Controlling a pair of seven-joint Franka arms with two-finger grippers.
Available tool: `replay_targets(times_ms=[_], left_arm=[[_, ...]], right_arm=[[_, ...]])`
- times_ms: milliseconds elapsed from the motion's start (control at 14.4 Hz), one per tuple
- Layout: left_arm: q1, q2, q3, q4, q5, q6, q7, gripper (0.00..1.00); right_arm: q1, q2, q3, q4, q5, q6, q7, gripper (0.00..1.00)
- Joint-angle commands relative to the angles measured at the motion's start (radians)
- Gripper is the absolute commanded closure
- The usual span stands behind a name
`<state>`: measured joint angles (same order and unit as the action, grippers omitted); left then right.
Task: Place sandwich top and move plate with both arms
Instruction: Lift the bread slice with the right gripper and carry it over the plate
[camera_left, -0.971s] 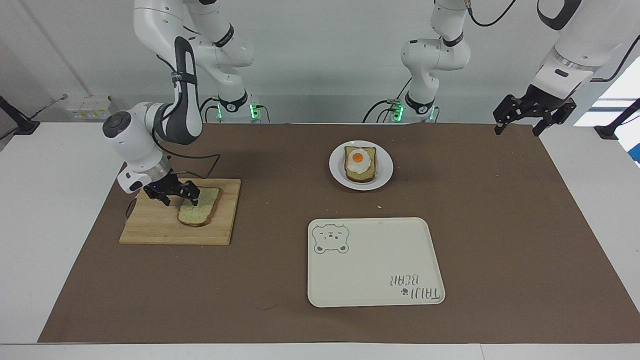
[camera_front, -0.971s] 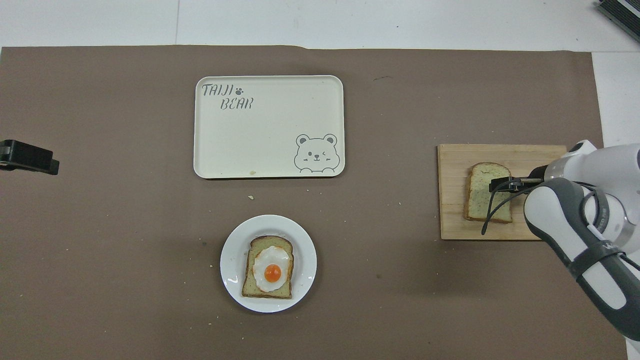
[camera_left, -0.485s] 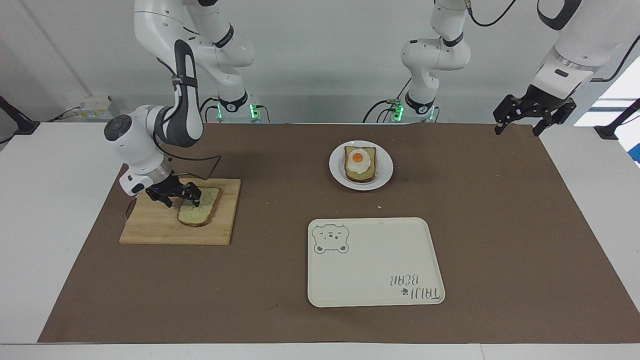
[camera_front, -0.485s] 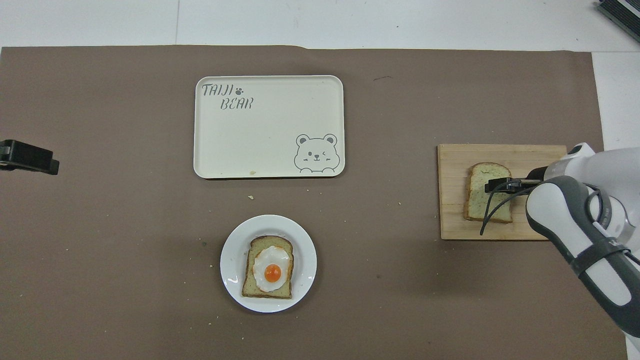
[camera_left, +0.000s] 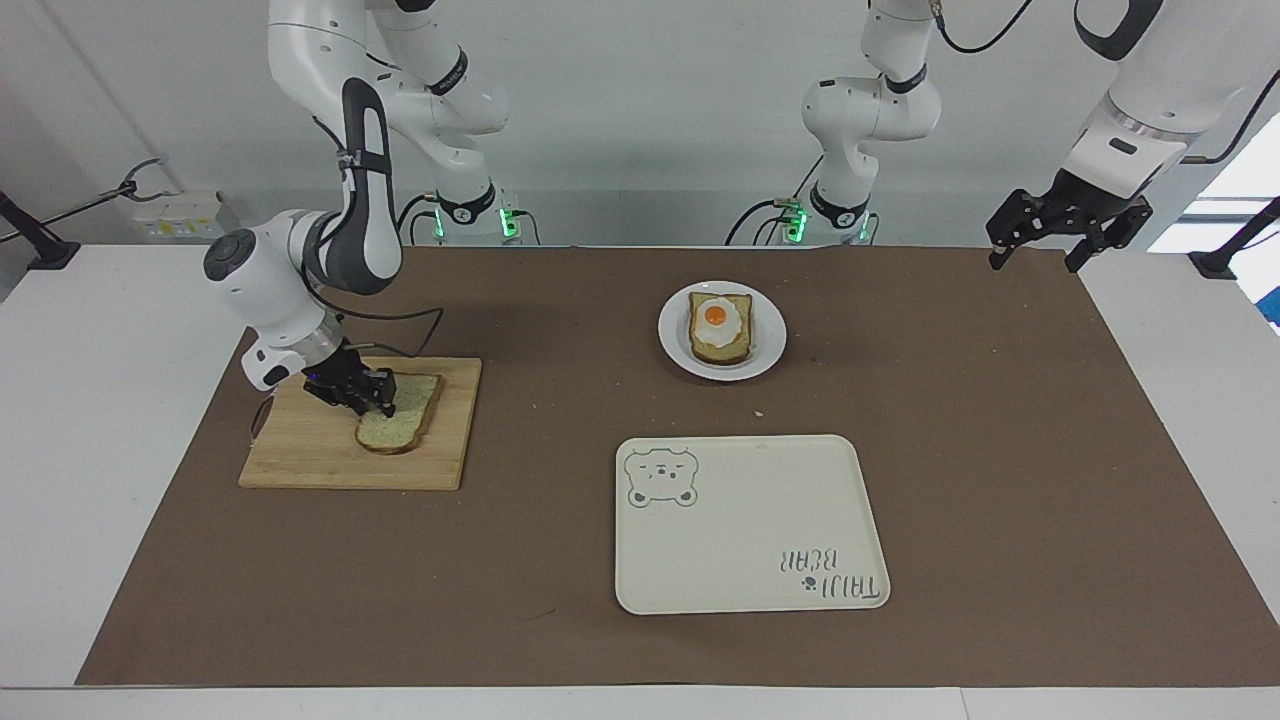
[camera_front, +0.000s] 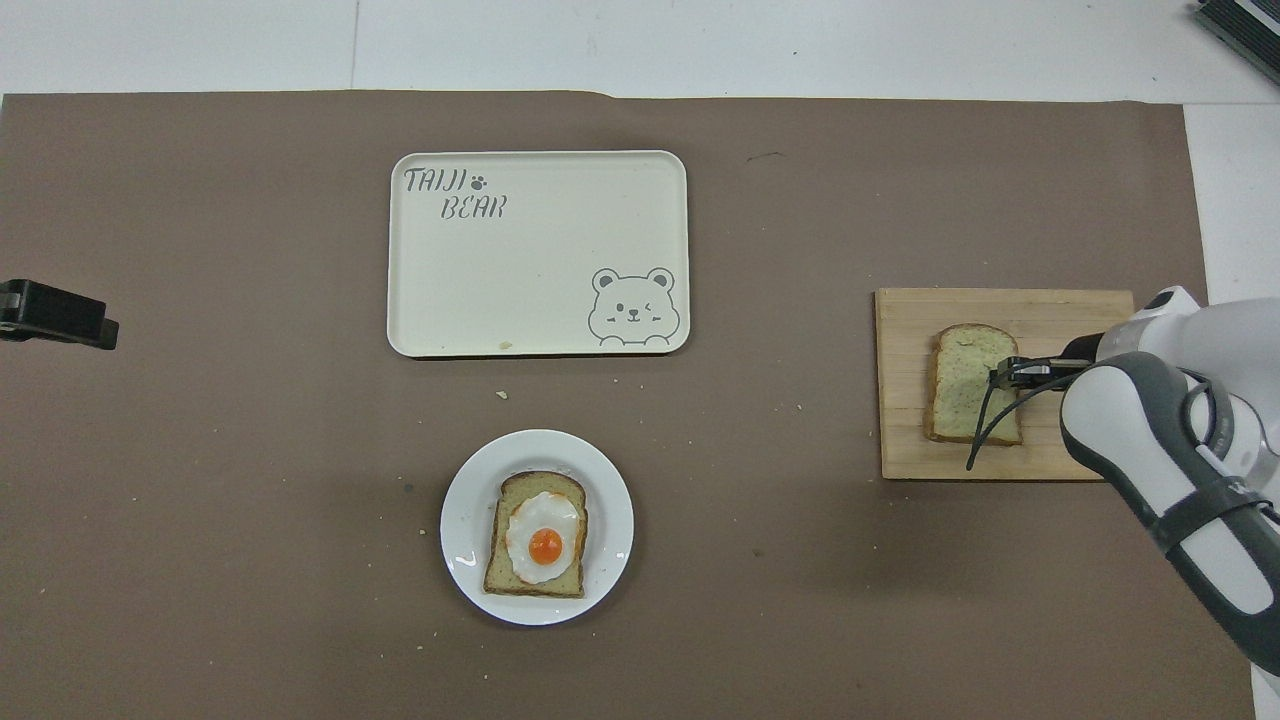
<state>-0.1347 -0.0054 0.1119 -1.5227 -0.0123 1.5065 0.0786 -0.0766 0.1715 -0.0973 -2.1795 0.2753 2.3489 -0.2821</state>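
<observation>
We are gripping the sandwich top with the right gripper, whose jaws are closing on the slice's edge nearest the right arm's end of the cutting board. In the facing view the fingertips are drawn in against the crust, so we judge the hold to be just forming. The slice is lying flat on the board, toward the board's edge facing the plate.

To do this step well, we are judging that the pinch should stay light, since soft bread will likely crush or tear at the crust, and the lift should go straight up before any sideways travel, so the slice is not dragging on the wood. A grip on one edge only may let the slice droop, so we would be carrying it slowly and level.

The plate is sitting near the mat's edge closest to the robots, about midway along it, and is carrying the egg slice, which is where the top is going. The tray is lying farther from the robots than the plate, well apart from it. Between the board and the plate we are seeing only open mat, so nothing is blocking the path.

The left gripper is waiting, jaws apart, over the middle of the mat's edge at the left arm's end.
</observation>
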Motion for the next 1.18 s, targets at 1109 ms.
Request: replay_targets(times_ms=[1109], left_arm=[[0.013,-0.002,-0.009,0.003,0.011,-0.015,0.007,0.0]], right_arm=[[0.009,-0.047,0.025,0.188,0.042,-0.339,-0.038,1.0]])
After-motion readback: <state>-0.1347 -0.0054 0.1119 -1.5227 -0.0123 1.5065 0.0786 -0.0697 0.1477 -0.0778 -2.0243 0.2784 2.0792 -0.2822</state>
